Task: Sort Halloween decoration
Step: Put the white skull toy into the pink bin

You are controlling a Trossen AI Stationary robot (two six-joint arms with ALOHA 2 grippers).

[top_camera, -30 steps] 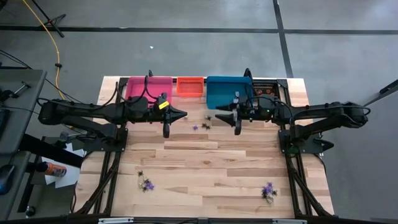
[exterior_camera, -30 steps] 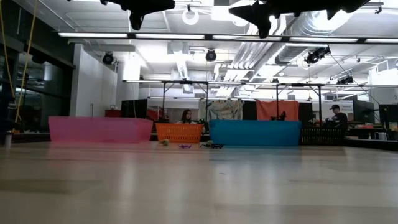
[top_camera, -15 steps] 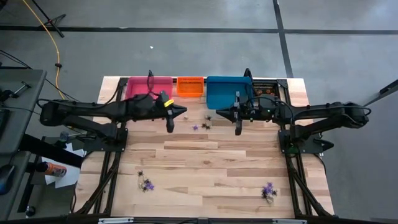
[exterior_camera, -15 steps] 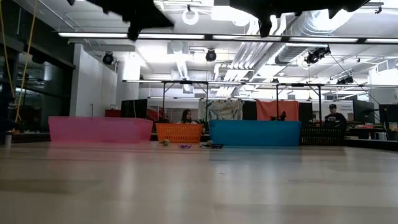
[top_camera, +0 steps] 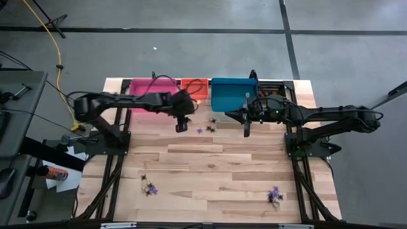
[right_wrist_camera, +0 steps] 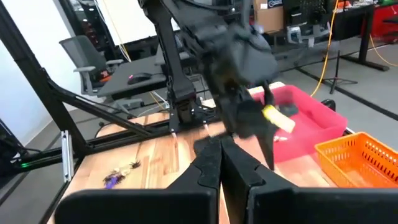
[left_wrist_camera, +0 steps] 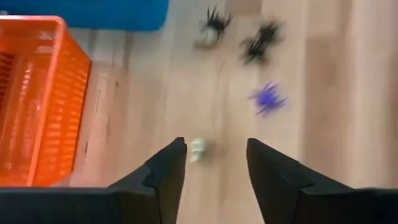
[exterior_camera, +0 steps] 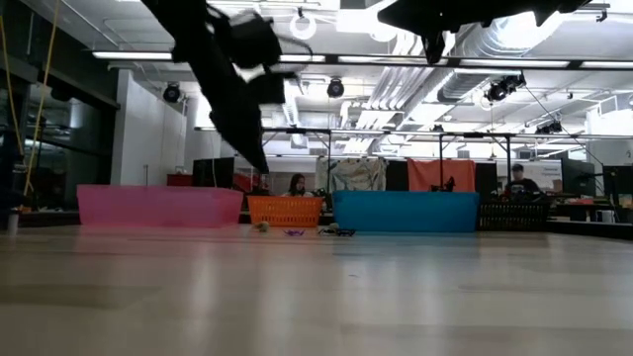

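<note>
Swung toward the orange bin since a second ago, the left claw now hangs spread over the tabletop, a pale trinket lying between its fingertips and two black spiders and a purple one just ahead of it. Opposite, the right claw is pressed together, holding nothing, near the blue bin. Further trinket clusters lie well to the near side of both claws
</note>
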